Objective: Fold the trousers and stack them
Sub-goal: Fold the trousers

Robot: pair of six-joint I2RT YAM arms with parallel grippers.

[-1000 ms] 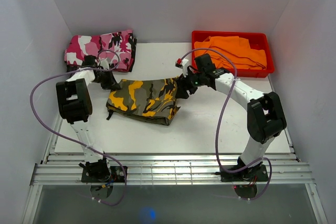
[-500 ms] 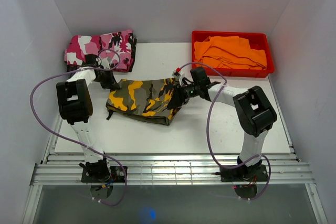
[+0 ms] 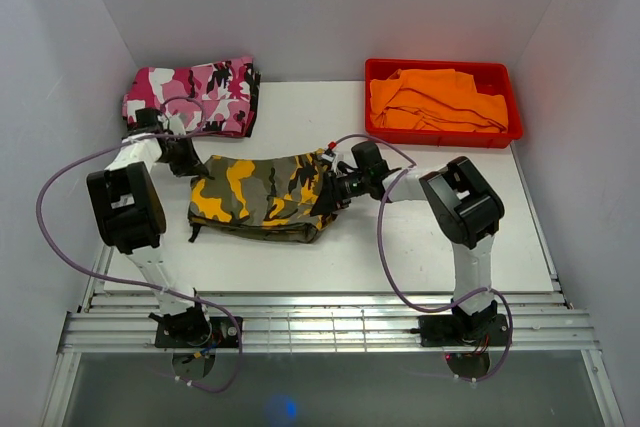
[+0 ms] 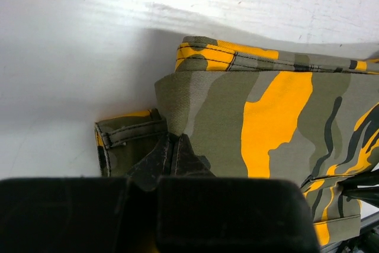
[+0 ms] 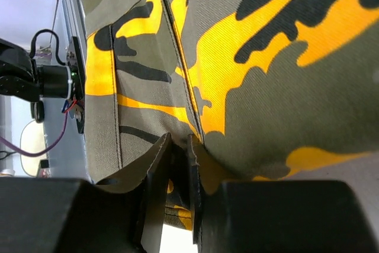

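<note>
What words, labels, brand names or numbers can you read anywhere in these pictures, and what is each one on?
None: no readable text shows in any view, not on the yellow camo trousers, the pink camo trousers, the red bin or the orange cloth in it.

Trousers (image 3: 255, 197) centre; stack (image 3: 195, 92) rear-L, bin (image 3: 445, 138) rear-R
</note>
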